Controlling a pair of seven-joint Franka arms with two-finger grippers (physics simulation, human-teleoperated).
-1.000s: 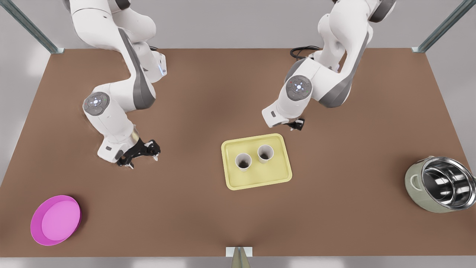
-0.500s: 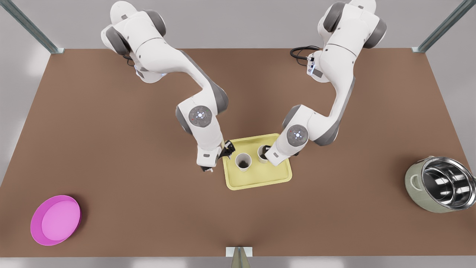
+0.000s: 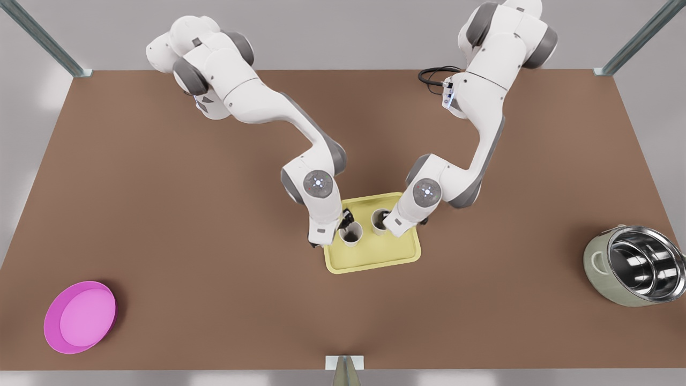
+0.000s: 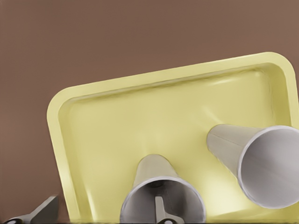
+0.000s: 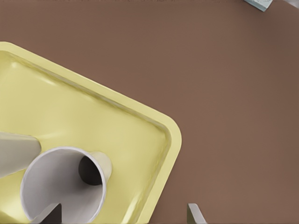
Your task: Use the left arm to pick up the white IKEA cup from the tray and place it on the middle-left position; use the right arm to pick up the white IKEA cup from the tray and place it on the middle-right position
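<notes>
Two cups stand upright on the tray (image 3: 375,257), the left gripper (image 3: 346,221) spread across the left cup (image 3: 351,234) wall, the right gripper (image 3: 387,216) spread across the right cup (image 3: 380,221) wall.

left gripper (image 3: 343,228) moved onto near cup (image 3: 351,233) | right gripper (image 3: 387,221) lowered slightly
</notes>
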